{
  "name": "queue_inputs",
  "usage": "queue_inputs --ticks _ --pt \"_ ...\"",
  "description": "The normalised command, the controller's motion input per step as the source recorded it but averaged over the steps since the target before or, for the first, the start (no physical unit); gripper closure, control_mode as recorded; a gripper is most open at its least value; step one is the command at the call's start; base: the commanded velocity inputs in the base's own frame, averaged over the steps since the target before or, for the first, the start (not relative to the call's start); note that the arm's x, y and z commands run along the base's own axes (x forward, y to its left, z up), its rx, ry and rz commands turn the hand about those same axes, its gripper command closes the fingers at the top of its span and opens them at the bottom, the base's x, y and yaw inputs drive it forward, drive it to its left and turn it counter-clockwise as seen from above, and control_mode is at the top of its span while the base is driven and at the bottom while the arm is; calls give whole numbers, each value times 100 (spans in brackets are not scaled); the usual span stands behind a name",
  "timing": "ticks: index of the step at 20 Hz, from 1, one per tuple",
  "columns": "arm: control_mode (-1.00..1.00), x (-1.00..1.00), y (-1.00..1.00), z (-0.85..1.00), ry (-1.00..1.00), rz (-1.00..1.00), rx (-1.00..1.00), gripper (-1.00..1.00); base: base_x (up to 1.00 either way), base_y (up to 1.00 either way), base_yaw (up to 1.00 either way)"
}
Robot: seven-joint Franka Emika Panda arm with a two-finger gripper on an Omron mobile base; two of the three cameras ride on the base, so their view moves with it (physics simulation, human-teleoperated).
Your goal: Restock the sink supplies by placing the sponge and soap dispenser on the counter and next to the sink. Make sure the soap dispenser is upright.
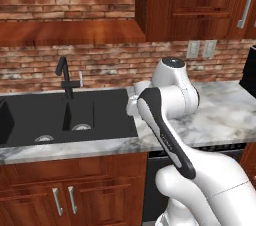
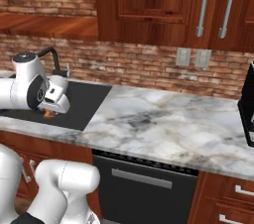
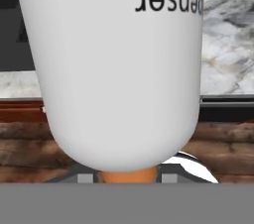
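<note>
Soap dispenser in pincer, long axis w/ view's vertical, nozzle bottomward.

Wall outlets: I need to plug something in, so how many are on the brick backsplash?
2, side by side above the counter, right of the sink: left outlet, right outlet. Others may be hidden.

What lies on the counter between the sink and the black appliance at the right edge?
Bare marble counter between sink and black appliance, in the right base view.
</note>
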Motion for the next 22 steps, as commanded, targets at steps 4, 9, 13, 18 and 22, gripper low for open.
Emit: queue_inputs --ticks 4,9,13,18,22 --pt "-100 15 0 0 0 -1 2 100 18 0 -7" --pt "-100 28 0 15 3 -4 15 100 0 0 0" --pt "-100 11 0 43 18 -5 27 100 0 0 0" --pt "-100 0 1 27 27 -6 28 100 0 0 0" --pt "-100 11 22 1 30 -14 15 100 0 0 0"
